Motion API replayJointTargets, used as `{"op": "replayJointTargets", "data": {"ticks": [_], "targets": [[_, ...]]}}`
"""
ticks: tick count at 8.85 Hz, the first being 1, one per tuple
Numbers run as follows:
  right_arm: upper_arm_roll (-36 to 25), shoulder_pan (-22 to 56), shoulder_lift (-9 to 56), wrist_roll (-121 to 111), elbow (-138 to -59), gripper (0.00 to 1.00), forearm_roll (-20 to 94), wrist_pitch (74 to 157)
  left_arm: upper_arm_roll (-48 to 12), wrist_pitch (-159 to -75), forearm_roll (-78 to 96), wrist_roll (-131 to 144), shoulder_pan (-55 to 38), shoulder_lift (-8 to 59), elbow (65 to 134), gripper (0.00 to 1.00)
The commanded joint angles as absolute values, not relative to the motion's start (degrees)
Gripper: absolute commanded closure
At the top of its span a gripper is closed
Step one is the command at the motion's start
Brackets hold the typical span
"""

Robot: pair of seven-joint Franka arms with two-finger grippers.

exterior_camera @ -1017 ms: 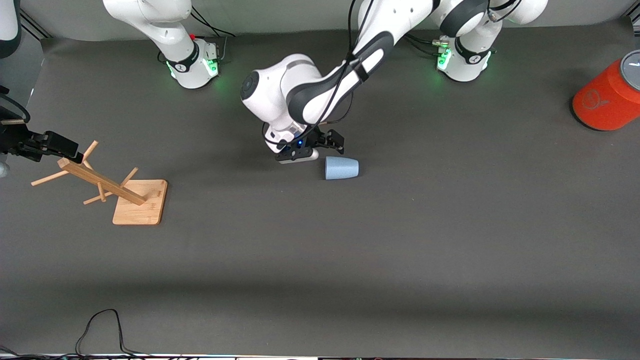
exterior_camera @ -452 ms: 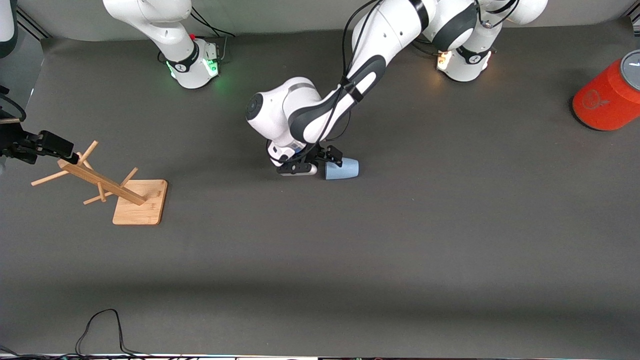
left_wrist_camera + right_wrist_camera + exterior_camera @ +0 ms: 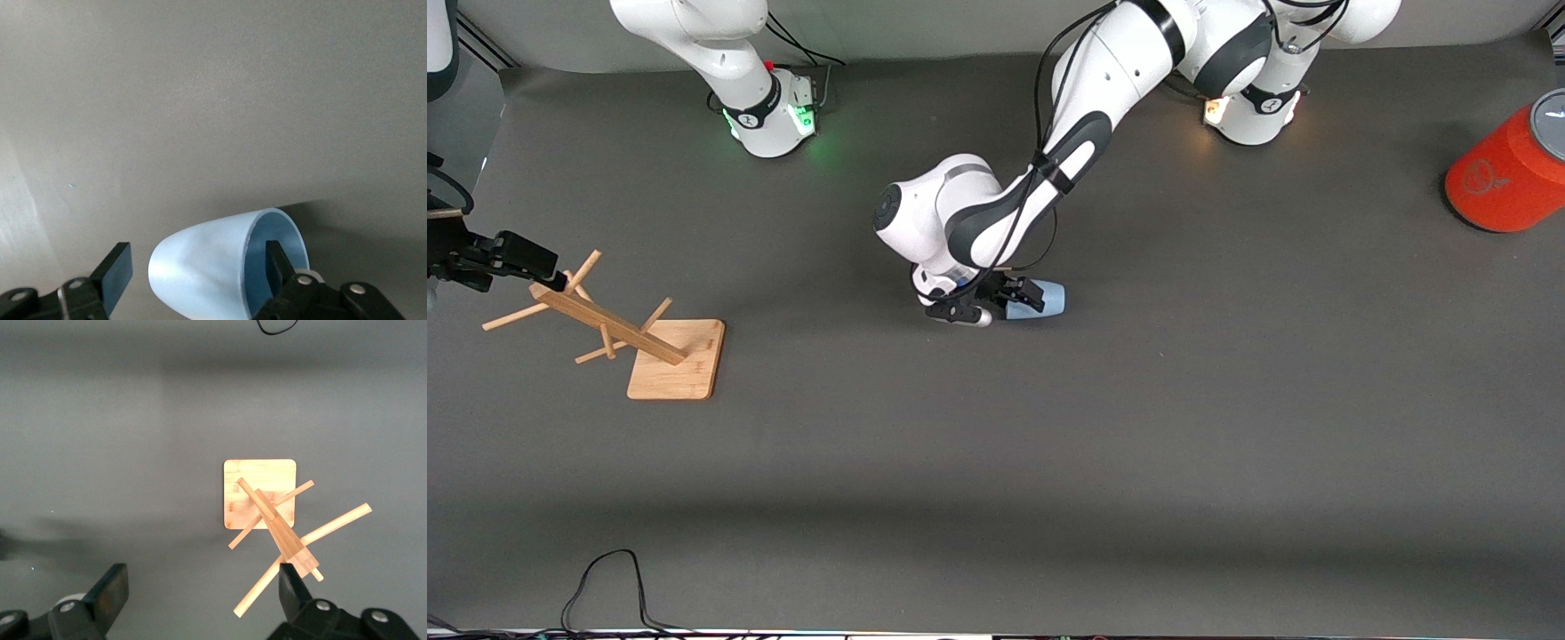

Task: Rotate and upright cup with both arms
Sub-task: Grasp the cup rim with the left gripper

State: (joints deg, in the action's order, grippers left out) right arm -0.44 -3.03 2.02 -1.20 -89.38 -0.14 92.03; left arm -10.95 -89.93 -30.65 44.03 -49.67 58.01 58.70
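The right end effector (image 3: 525, 258) hovers spread open over the wooden rack (image 3: 618, 333) at the bench (image 3: 1049, 462) edge. Mid-bench, amid open room, the left end effector (image 3: 1009, 300), open, straddles the cup's (image 3: 1049, 299) wall, one finger (image 3: 279, 267) inside, partly hiding the cup lying sideways.

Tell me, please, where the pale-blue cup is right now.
The cup lies on its side mid-table, with the left gripper straddling its rim: one of the fingers is inside, the other outside.
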Motion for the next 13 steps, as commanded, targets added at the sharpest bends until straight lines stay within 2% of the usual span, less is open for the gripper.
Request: {"op": "replayJointTargets", "data": {"ticks": [1, 2, 3, 8, 10, 13], "targets": [[-0.8, -2.6, 1.2, -2.5, -90.6, 0.00, -0.4, 92.3, -10.1, -87.8, -31.6, 41.4, -50.9, 58.7, 57.2, 0.48], [-0.7, -2.6, 1.4, -2.9, -90.6, 0.00, -0.4, 92.3, -10.1, -87.8, -31.7, 41.4, -50.9, 58.7, 57.2, 0.80], [-0.9, -2.7, 1.2, -2.9, -90.8, 0.00, -0.4, 91.8, -10.1, -87.8, -31.6, 41.4, -50.9, 58.6, 57.3, 1.00], [-0.9, -2.6, 0.8, -2.5, -90.9, 0.00, 0.2, 92.2, -9.9, -85.7, -31.7, 41.0, -50.9, 54.8, 56.3, 1.00], [-0.7, -2.5, 1.1, -2.3, -91.0, 0.00, 0.3, 92.3, -10.8, -84.7, -30.8, 40.7, -46.8, 51.1, 56.2, 1.00], [-0.7, -2.5, 1.3, -2.3, -91.1, 0.00, 0.4, 92.9, -10.8, -89.1, -19.2, 41.3, -39.4, 45.3, 56.4, 1.00]]}}
